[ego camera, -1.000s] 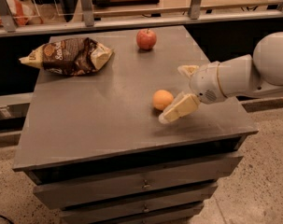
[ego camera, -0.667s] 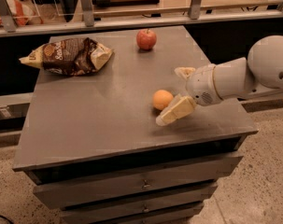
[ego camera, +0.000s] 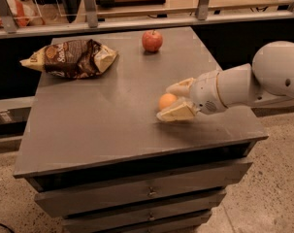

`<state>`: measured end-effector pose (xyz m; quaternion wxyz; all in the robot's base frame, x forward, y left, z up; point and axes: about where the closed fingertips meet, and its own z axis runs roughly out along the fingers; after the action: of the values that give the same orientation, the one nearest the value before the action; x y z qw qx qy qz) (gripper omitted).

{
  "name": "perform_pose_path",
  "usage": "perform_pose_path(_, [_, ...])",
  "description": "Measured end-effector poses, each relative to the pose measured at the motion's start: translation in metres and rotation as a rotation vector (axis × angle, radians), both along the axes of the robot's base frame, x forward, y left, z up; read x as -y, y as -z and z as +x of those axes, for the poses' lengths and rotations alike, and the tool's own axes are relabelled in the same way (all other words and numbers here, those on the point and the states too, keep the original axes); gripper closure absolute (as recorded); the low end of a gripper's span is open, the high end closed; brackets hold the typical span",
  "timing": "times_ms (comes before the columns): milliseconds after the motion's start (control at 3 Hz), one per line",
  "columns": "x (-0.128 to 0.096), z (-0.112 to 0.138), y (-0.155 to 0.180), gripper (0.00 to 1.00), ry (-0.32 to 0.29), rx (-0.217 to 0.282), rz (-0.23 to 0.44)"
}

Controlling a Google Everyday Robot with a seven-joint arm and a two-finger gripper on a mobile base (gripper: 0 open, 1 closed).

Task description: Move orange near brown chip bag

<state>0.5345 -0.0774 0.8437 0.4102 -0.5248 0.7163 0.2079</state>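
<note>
The orange rests on the grey table top, right of centre. My gripper reaches in from the right, low over the table. Its two pale fingers are open and straddle the orange, one behind it and one in front. The brown chip bag lies at the table's back left, well away from the orange and the gripper.
A red apple stands at the back of the table, right of the bag. The table is a drawer cabinet with its edges close to the gripper at right and front. A railing and shelf run behind it.
My arm has moved slightly left, bringing the fingers further around the orange. The orange, bag and apple have stayed in place.
</note>
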Motion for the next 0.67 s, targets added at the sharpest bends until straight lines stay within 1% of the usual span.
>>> perform_pose_path(333, [-0.002, 0.003, -0.002, 0.65, 0.0, 0.016, -0.005])
perform_pose_path(667, [-0.003, 0.024, -0.013, 0.87, 0.042, 0.084, 0.007])
